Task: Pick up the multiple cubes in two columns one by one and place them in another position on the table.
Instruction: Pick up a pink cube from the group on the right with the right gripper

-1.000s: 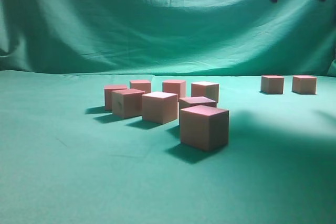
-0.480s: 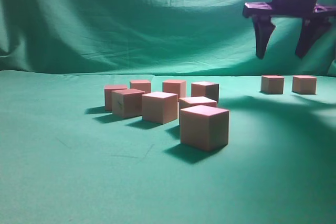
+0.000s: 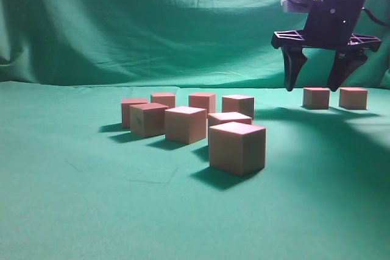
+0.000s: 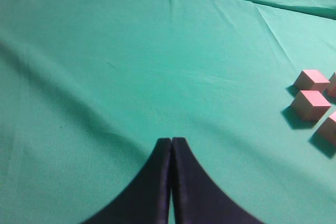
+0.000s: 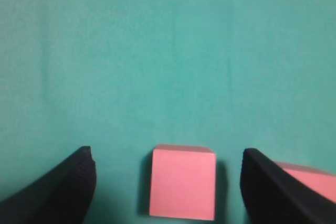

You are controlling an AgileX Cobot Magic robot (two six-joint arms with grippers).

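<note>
Several pinkish-red cubes stand in two columns mid-table, the nearest cube [image 3: 237, 147] in front. Apart from them, at the far right, stand one cube [image 3: 316, 98] and another cube [image 3: 353, 97]. My right gripper [image 3: 312, 87] hangs open just above the left one of this pair, fingers pointing down. In the right wrist view that cube [image 5: 182, 182] lies on the cloth between the spread fingertips of the right gripper [image 5: 168, 154], untouched; its neighbour [image 5: 315, 181] shows behind the right finger. My left gripper [image 4: 171, 141] is shut and empty over bare green table [image 4: 131, 66].
A draped green cloth backdrop [image 3: 152, 22] rises behind the table. At the right edge of the left wrist view sit a few cubes of the columns, such as one [image 4: 311, 104]. Bare green cloth [image 3: 91, 211] spreads in front and left of the columns.
My right gripper has come down from the top edge of the exterior view and shifted a little left, ending over the left cube of the far-right pair. No cube moved.
</note>
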